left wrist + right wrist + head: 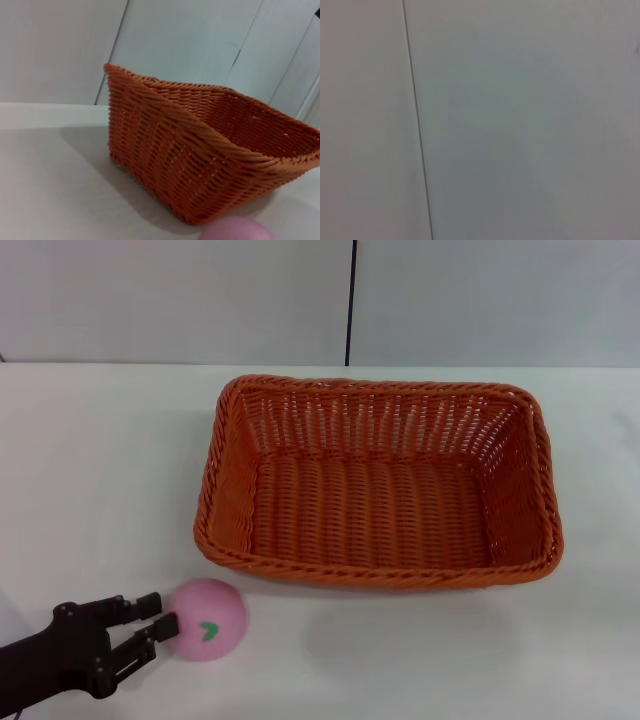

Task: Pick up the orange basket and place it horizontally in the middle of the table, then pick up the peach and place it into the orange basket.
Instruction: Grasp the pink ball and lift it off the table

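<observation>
The orange basket [380, 485] lies lengthwise across the middle of the white table [90, 470], its hollow empty. The pale-pink peach [207, 618] rests on the table just in front of the basket's near left corner, with its green leaf mark facing me. My left gripper [158, 613] reaches in from the lower left, open, its two black fingertips at the peach's left side and not around it. In the left wrist view the basket [200, 150] fills the centre and the top of the peach [237, 230] shows at the lower edge. My right gripper is out of view.
A grey wall [180, 300] with a dark vertical seam [351, 300] stands behind the table's far edge. The right wrist view shows only a plain wall panel [520, 125] with a thin seam. Bare tabletop lies to the left and in front of the basket.
</observation>
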Motion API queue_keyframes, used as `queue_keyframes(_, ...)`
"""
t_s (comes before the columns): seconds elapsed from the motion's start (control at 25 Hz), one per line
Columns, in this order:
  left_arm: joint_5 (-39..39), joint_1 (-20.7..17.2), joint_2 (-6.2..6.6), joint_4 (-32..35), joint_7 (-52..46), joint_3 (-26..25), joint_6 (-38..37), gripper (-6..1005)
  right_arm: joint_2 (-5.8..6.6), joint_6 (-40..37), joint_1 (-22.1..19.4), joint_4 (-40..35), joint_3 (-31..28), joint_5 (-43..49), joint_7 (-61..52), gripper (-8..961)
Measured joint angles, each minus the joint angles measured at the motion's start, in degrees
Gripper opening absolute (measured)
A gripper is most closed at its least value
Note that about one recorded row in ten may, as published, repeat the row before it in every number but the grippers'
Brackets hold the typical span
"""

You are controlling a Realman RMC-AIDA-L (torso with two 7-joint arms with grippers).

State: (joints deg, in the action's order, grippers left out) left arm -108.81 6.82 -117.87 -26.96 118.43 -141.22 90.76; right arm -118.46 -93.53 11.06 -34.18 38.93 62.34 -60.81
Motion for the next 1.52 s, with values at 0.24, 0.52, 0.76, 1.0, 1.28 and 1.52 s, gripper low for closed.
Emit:
queue_keyframes(0.24,0.00,0.11,0.23,-0.35,-0.87,2.21,0.70,290,-0.10,-0.24,-0.14,0.67,0.00,0.00,0.00,593)
queue_keyframes(0.52,0.09,0.74,0.42,-0.26,-2.54,0.75,1.68,188,-0.10,-0.96,-0.32,1.05,0.15,0.00,-0.01,593)
queue_keyframes(0.76,0.11,0.83,0.56,-0.44,-3.09,0.06,2.11,404,-0.20,-1.15,-0.41,1.05,0.26,0.00,-0.09,593)
queue_keyframes(1.0,0.01,1.22,0.28,-0.38,-2.95,0.88,2.14,581,-0.20,-1.47,-0.42,1.04,0.06,0.00,-0.23,593)
queue_keyframes(1.28,0.00,1.97,0.06,-0.52,-2.83,5.52,0.43,808,-0.15,-1.43,-0.42,1.04,0.00,-0.02,-0.23,593)
queue_keyframes(1.52,0.03,2.33,0.01,-0.18,-2.94,5.14,-0.30,721,0.02,-1.16,-0.27,1.49,0.00,-0.03,-0.12,593)
